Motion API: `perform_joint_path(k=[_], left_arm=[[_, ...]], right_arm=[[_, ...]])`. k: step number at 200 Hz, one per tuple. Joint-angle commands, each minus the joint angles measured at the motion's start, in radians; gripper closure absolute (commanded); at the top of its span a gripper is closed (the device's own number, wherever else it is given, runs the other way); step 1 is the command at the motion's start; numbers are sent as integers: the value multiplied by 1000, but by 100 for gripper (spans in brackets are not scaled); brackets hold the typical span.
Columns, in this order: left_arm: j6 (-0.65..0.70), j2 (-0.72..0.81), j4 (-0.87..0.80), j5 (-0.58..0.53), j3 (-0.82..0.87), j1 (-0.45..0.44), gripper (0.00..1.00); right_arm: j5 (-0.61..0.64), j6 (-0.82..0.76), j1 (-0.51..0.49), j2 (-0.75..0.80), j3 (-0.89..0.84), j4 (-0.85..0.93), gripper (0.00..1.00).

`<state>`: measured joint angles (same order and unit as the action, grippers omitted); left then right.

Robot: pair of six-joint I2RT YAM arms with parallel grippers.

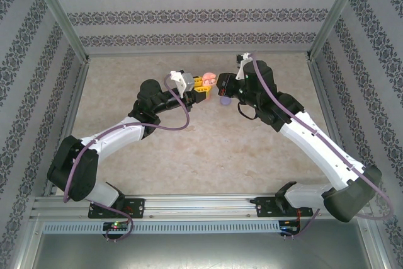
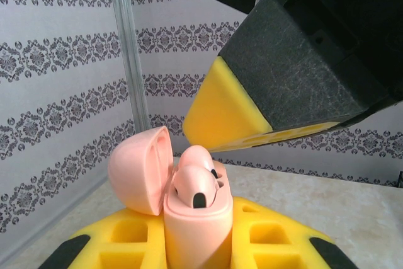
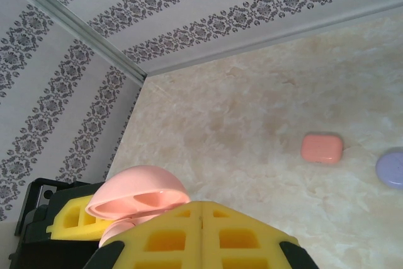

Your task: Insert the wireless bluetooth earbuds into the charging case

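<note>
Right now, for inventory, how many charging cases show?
3: an open pink case held in the left gripper, a closed coral case on the table, a purple case beside it. More may be hidden.

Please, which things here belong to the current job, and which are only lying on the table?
In use: pink charging case, lid open; pink earbud in it; left gripper, gripping the case; right gripper, shut above it.
Lying about: coral case, closed; purple object; both on the table.
</note>
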<state>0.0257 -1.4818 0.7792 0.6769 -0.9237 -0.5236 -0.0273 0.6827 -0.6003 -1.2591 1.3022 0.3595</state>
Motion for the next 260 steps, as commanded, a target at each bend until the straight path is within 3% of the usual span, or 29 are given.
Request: perform_joint_path(k=[1,108,260], left_arm=[[27,24,36,12,8,-10,100],[29,-6,-4,19,21,-10,100],[10,-26,-113,100,-1,-50,100]], right_arm=[[17,0,-6,33,19,3,100],[-1,-50,87,34,66,52,100],[-276,-167,152,-390,543,314,100]])
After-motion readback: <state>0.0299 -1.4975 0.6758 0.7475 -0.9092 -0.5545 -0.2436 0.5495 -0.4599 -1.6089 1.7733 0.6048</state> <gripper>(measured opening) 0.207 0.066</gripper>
